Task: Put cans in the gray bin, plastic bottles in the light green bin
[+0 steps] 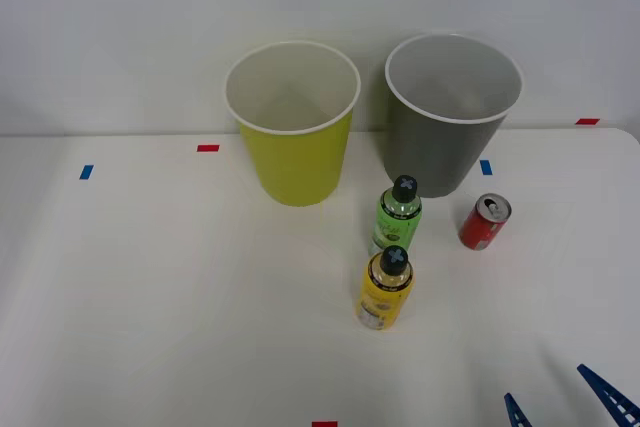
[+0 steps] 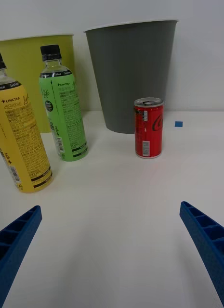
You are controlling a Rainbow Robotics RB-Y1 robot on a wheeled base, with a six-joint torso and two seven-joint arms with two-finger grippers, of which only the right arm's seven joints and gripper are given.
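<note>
Can [image 1: 485,223] and bottles [image 1: 397,214] upright before bins [image 1: 452,112].

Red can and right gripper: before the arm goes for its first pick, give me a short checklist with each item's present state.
1. Right gripper open, holding nothing: ok.
2. Red can upright, standing apart from the bottles: ok.
3. Gray bin upright, mouth open: ok.
4. Light green bin upright, mouth open: ok.
5. Green-label bottle and yellow-label bottle upright, caps on: ok.
6. Can within the arm's reach: cannot tell.
</note>
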